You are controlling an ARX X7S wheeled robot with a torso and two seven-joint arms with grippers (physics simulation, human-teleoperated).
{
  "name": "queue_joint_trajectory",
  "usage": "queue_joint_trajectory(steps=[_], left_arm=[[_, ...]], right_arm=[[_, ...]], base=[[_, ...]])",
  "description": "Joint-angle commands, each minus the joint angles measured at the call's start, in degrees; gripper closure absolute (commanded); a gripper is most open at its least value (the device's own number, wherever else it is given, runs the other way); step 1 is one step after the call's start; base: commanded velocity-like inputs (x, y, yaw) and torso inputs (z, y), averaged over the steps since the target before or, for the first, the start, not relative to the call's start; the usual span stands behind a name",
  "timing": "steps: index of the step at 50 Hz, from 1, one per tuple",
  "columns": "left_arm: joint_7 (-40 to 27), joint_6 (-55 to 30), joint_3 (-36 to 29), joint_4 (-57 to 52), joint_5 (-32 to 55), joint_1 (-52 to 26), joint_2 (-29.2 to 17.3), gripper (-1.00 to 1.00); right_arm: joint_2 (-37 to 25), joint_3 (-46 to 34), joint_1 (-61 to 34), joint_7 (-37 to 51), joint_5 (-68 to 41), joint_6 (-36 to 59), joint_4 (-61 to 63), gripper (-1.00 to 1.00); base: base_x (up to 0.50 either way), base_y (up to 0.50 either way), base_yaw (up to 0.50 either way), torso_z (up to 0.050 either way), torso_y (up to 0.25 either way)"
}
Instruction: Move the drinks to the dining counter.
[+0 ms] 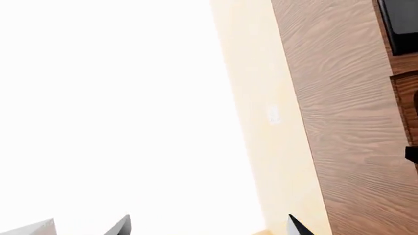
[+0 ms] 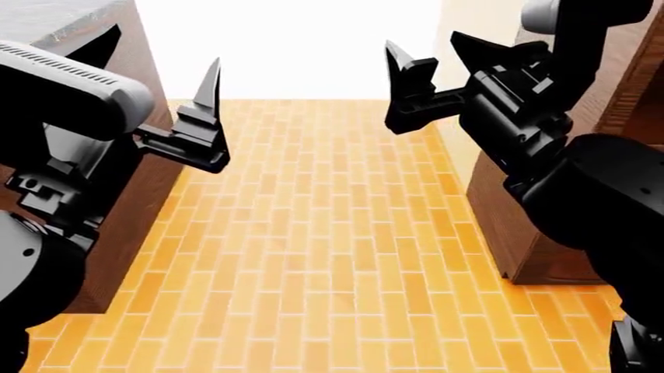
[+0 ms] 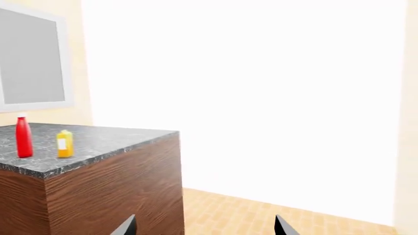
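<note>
A tall red bottle [image 3: 23,136] and a yellow-orange carton [image 3: 64,144] are being shown upright at the right wrist picture's left, on a veined grey-black marble counter [image 3: 104,142]. Both the left gripper [image 2: 211,116] and the right gripper [image 2: 431,58] are being held wide open and empty.

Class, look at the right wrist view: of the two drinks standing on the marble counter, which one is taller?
The red bottle is taller: slim, with a white cap, it rises well above the short yellow-orange carton beside it on the counter.

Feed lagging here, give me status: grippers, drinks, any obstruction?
Both grippers, left and right, open, empty. Red bottle and yellow carton upright on marble counter; can not seen. Brick floor ahead unobstructed.
</note>
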State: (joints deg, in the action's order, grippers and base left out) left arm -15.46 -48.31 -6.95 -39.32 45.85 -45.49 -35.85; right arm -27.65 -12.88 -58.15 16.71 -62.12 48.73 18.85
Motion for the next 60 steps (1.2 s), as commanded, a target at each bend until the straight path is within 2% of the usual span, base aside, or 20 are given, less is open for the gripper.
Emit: queue_joint_trajectory(steps=[1,60], left_arm=[[-0.1,0.2,0.3,-0.3,0.5,0.0,-0.2,-1.00],[-0.6,0.7,0.6,-0.8,1.6,0.2,-1.3,-1.00]], right_arm=[[0.2,-0.5,-0.8,0.2,-0.2,0.3,0.0,-1.00],[-0.2,-1.1,-1.4,1.3,-0.9,0.2,-0.2,-1.00]], base=[[0.00,-0.50,0.00,0.000,0.000],[0.00,-0.50,0.00,0.000,0.000]])
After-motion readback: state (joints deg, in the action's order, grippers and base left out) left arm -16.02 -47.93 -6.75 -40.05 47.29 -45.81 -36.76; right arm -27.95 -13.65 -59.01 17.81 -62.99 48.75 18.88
